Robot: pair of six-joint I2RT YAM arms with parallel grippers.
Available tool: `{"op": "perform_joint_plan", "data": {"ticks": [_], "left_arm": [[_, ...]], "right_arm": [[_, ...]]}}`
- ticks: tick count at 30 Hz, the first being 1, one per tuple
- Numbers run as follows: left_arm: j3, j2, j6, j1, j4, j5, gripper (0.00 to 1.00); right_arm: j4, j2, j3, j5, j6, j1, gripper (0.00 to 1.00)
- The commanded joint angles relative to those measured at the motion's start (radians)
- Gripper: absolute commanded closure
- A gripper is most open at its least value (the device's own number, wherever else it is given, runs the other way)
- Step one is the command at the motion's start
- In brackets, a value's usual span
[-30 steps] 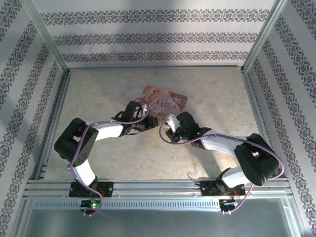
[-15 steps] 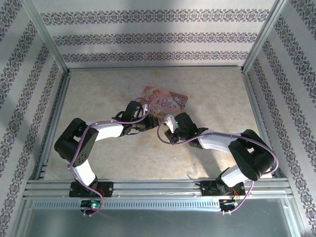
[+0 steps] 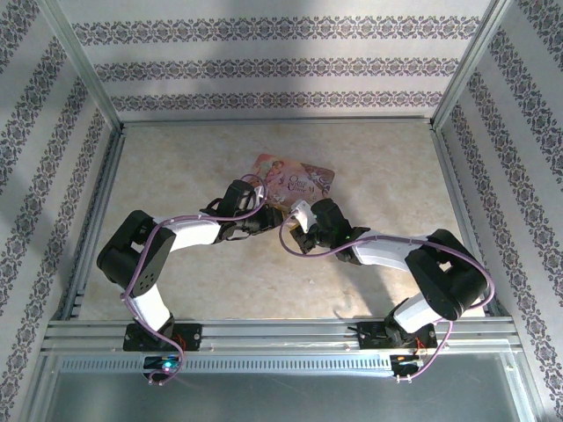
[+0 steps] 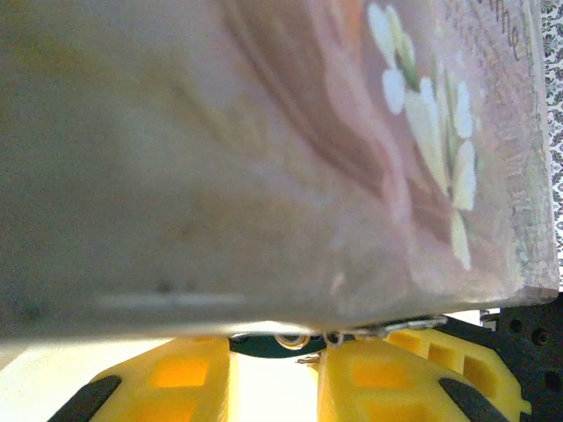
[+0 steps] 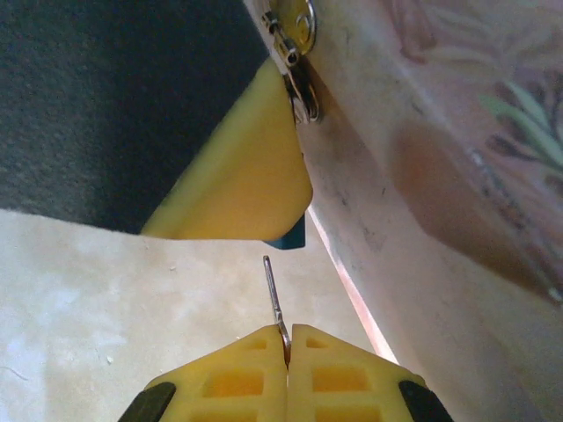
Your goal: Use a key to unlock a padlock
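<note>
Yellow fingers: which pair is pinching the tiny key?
The right arm's fingers, shut on the thin key; the left fingers sit at the pink tin.

We list: key (image 5: 274,294), thin grey sliver, standing upright; padlock (image 5: 295,236), bluish corner just above it, mostly hidden.

Pink floral tin (image 3: 295,183); key (image 5: 274,294) prob. grey.
</note>
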Motion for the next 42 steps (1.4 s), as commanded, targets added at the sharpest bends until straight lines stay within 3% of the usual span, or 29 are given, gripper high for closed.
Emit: {"op": "perform_joint_plan", "data": {"ticks": [1,42], "left_arm": [[0.037,-0.022,-0.028,-0.017,0.062,0.032,0.78],[0.035,-0.020,-0.027,-0.017,0.059,0.025,0.78]], "right_arm": [[0.043,0.016,0.004,0.013,0.025,0.015,1.00],[0.086,0.036,-0.017,0.031,0.083,0.017,1.00]]}}
